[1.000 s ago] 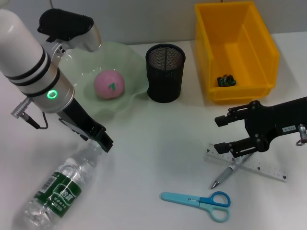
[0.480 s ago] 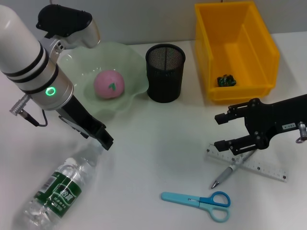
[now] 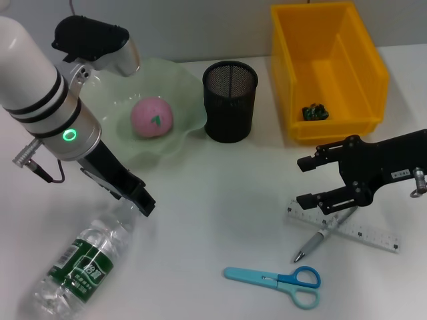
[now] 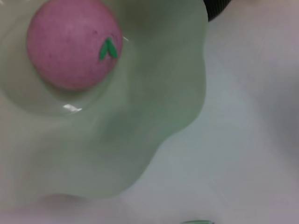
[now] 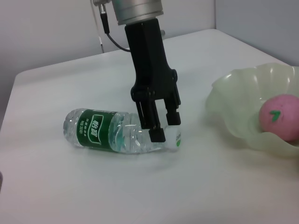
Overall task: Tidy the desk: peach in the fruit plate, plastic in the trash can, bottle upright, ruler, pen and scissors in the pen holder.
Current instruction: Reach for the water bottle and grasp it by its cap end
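Note:
A clear bottle [image 3: 80,263] with a green label lies on its side at the front left; it also shows in the right wrist view [image 5: 110,136]. My left gripper [image 3: 141,203] is down at its neck, fingers [image 5: 154,130] open around it just behind the white cap [image 5: 175,138]. The pink peach [image 3: 152,117] lies in the green fruit plate [image 3: 183,83]. My right gripper [image 3: 308,181] is open and empty, just above the left end of the clear ruler [image 3: 360,230]. The pen [image 3: 320,239] lies across the ruler. Blue scissors [image 3: 273,279] lie in front of them. The black mesh pen holder [image 3: 230,100] stands mid-back.
A yellow bin [image 3: 363,60] at the back right holds a small dark piece of plastic [image 3: 313,112]. The left wrist view shows the peach [image 4: 72,44] and the plate's rim [image 4: 159,126] from close above.
My left gripper has stayed at the bottle's neck. My right gripper has stayed above the ruler. The objects have not moved.

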`<action>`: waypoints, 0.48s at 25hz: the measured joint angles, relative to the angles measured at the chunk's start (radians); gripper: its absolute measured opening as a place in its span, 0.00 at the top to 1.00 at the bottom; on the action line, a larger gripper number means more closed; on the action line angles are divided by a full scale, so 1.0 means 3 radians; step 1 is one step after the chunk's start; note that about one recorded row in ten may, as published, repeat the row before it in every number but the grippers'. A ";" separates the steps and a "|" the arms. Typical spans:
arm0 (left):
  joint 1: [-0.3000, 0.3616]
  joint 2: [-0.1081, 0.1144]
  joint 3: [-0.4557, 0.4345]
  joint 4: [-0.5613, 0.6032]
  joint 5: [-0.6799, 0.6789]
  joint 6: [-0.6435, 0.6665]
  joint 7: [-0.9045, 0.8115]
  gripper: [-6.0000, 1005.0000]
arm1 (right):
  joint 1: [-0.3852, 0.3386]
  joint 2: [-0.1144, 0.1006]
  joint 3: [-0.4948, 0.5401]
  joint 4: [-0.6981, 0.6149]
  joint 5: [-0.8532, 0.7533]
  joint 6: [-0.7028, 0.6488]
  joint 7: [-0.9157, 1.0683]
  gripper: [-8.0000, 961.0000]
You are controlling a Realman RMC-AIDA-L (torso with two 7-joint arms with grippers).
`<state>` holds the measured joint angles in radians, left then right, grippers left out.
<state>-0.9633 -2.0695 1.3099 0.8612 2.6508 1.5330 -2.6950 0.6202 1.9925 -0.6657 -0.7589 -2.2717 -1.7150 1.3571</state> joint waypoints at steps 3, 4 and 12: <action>-0.0009 -0.0004 0.0000 -0.0030 0.0000 0.0002 0.0028 0.33 | 0.0003 0.0002 0.0000 -0.0001 0.0000 0.0000 0.0003 0.23; -0.0010 -0.0005 0.0001 -0.0033 0.0000 0.0002 0.0031 0.33 | 0.0004 0.0002 0.0000 -0.0002 0.0000 0.0000 0.0004 0.23; -0.0004 -0.0005 0.0008 -0.0047 -0.0001 -0.0004 0.0037 0.33 | 0.0010 0.0013 0.0000 -0.0002 0.0000 0.0000 0.0007 0.23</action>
<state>-0.9646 -2.0709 1.3122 0.8472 2.6507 1.5317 -2.6838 0.6231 1.9963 -0.6657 -0.7593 -2.2717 -1.7151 1.3591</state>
